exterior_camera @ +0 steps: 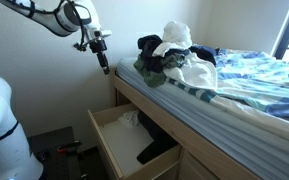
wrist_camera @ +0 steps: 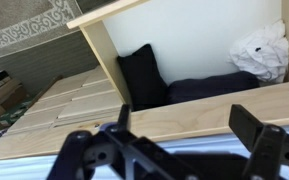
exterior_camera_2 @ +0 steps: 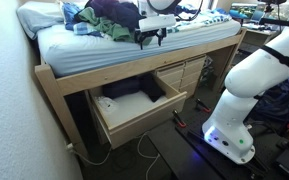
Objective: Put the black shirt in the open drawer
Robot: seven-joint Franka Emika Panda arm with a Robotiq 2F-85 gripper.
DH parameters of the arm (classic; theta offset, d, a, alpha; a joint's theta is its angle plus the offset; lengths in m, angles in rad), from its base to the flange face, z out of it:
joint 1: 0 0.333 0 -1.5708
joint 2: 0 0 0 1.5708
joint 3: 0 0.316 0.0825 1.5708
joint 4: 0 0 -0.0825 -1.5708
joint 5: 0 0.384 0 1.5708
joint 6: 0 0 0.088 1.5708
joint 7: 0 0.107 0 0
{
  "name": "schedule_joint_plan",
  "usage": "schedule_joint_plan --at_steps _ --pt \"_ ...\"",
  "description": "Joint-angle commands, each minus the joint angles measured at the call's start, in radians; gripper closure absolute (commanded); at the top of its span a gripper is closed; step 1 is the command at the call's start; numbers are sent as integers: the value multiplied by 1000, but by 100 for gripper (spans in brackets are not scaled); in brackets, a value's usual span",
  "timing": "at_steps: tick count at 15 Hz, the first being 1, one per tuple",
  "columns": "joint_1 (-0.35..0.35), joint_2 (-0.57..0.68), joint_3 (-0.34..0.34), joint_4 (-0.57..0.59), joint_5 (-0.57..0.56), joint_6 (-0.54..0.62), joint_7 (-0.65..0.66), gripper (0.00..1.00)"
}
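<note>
A black shirt (wrist_camera: 154, 85) lies inside the open wooden drawer (wrist_camera: 94, 45) under the bed, draped against its back wall. It also shows in both exterior views (exterior_camera: 159, 150) (exterior_camera_2: 127, 97), as does the drawer (exterior_camera: 106, 142) (exterior_camera_2: 144, 118). My gripper (wrist_camera: 189, 130) is open and empty. It hangs above the bed's wooden side rail (wrist_camera: 184, 108), over the drawer. Both exterior views show it in the air beside the bed edge (exterior_camera: 103, 58) (exterior_camera_2: 152, 38).
A white crumpled cloth (wrist_camera: 259, 50) lies in the drawer beside the black shirt. A pile of dark and white clothes (exterior_camera: 174, 52) (exterior_camera_2: 109, 15) sits on the striped bed. The robot base (exterior_camera_2: 244, 100) stands in front of the closed drawers (exterior_camera_2: 189, 72).
</note>
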State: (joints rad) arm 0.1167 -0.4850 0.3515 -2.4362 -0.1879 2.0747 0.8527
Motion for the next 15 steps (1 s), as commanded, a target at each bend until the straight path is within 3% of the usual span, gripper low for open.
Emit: schedule_joint_plan --at_steps 1,4,10,15 --pt "-33 -40 17 32 -70 -19 69 0" --pt "-49 -51 12 72 -161 11 57 0" --pt "-48 -52 -35 88 -227 291 -85 0" --pt "-62 -53 -17 85 -199 287 -98 0"
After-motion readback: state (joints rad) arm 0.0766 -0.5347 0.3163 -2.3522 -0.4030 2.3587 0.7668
